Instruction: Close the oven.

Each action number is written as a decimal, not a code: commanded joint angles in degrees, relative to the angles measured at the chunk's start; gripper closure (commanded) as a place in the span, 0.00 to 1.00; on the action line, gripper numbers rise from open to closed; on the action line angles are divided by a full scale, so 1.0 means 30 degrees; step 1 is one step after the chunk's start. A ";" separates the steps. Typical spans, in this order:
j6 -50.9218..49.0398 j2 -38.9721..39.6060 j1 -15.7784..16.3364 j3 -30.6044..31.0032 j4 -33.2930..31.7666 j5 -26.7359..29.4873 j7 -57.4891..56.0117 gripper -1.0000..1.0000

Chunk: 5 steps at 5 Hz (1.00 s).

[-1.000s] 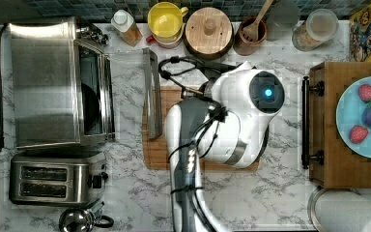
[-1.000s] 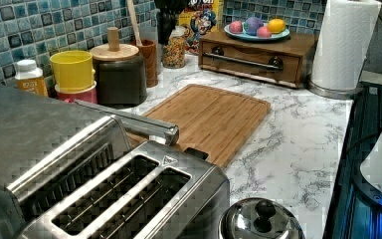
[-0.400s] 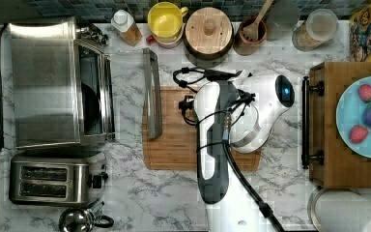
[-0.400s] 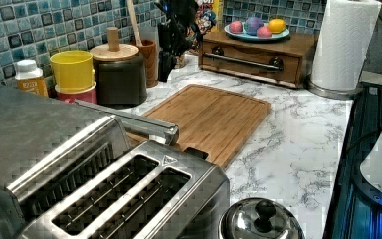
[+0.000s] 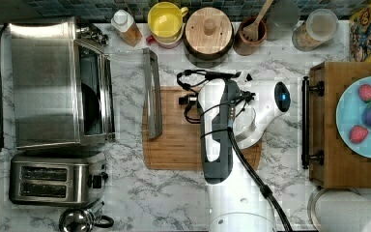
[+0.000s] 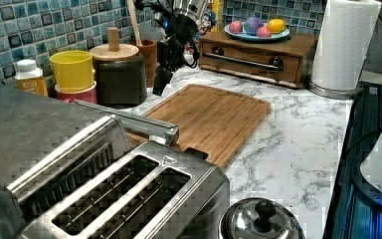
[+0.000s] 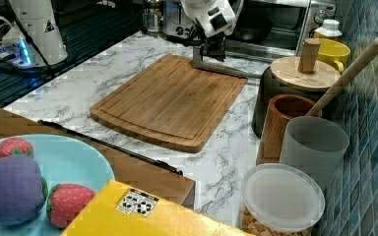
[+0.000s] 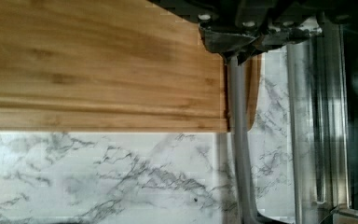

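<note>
Oven (image 5: 53, 82) lying open on the tabletop (image 5: 174, 193).
We are seeing the hand (image 6: 161, 82) hovering at the door handle's (image 5: 152, 92) three o'clock in the top view; we cannot tell its grip.

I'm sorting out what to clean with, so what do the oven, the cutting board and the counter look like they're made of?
Oven: brushed stainless steel by its grey sheen, with a seemingly glass door and metal bar handle.
Cutting board: wood, possibly bamboo, with visible grain and a matte finish.
Counter: white with grey veins, marble or a look-alike.
</note>
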 commanded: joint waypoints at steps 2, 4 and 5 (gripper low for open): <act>0.2351 0.0300 0.0754 0.2247 0.0885 0.4344 -0.3677 1.00; 0.3974 0.1364 0.1593 0.2757 0.1594 0.3418 -0.2591 1.00; 0.4716 0.1931 0.2133 0.2631 0.2148 0.1694 -0.1447 1.00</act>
